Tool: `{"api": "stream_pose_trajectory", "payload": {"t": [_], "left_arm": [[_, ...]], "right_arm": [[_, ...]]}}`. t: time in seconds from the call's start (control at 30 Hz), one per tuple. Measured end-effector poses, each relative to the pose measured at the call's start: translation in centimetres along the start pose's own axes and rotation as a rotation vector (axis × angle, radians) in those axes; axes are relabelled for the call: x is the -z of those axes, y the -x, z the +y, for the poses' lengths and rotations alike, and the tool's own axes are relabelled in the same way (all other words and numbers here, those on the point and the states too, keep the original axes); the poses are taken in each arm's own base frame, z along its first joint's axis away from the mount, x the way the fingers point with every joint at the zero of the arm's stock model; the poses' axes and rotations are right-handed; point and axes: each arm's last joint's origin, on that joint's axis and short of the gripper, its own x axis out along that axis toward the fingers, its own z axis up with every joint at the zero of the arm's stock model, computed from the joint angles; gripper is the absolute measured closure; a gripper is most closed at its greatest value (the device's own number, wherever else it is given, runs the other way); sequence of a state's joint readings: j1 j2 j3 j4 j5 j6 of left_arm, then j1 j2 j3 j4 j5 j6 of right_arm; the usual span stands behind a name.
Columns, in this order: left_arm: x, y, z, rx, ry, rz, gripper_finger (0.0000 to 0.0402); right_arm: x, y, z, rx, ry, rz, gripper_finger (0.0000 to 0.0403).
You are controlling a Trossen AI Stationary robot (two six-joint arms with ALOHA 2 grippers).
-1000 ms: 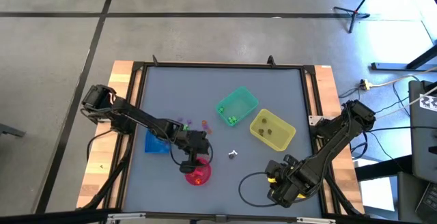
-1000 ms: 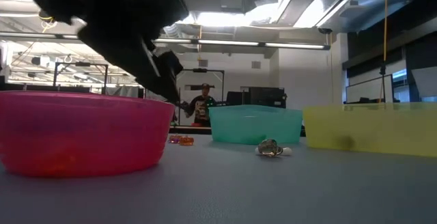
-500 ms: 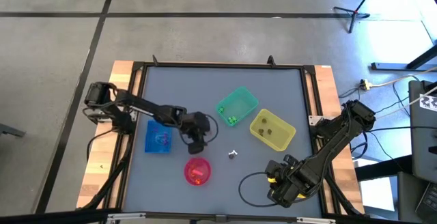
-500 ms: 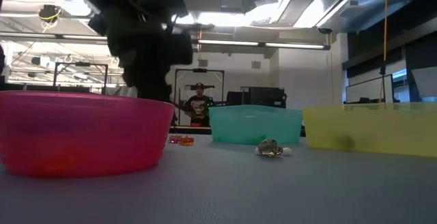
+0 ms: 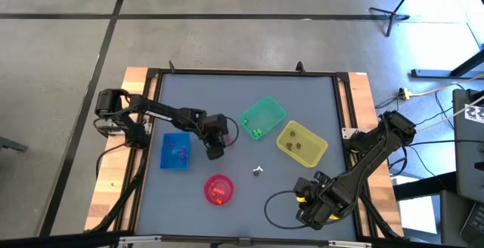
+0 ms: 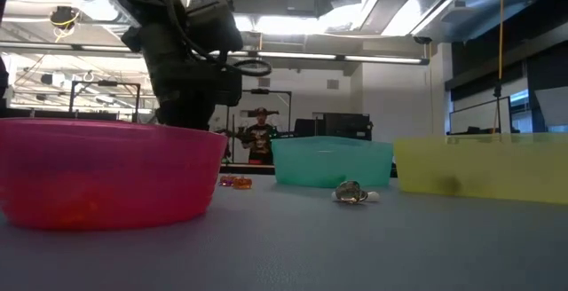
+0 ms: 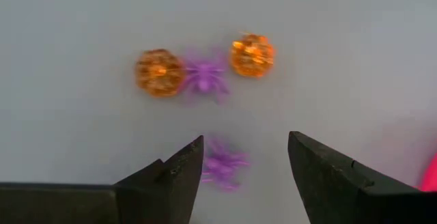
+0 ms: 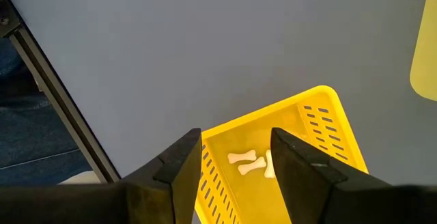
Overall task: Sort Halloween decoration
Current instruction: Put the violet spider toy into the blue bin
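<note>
The left gripper has swung away from the round pink plastic bowl and now hangs over the loose trinkets between the blue bin and green bin. Its jaws are part open and empty, bracketing a tiny purple spider; two orange pumpkins lie just beyond. A purple pick looks likely next. The right gripper waits near-right, apparently part open and empty.
</note>
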State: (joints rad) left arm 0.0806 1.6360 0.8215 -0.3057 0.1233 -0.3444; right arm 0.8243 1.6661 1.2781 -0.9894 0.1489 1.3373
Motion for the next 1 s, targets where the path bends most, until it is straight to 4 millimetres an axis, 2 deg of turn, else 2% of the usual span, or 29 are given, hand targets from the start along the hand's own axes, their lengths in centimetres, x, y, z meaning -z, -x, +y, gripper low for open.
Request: {"api": "stream_pose_trajectory", "payload": {"t": [0.27,0.5,0.73,1.0], "left_arm": [[0.3,0.1,1.0,-0.062,0.172,0.041,0.0205],[0.5,0.1,1.0,-0.067,0.229,0.053,0.0205],[0.6,0.0,0.5,-0.079,0.248,0.045,0.0205],[1.2,-0.1,-1.0,-0.176,0.181,-0.002,0.0205]], "right_arm": [[0.0,0.0,0.0,0.000,0.000,0.000,0.0230],[0.0,0.0,0.0,0.000,0.000,0.000,0.0230],[0.0,0.0,0.0,0.000,0.000,0.000,0.0230],[0.0,0.0,0.0,0.000,0.000,0.000,0.0230]]}}
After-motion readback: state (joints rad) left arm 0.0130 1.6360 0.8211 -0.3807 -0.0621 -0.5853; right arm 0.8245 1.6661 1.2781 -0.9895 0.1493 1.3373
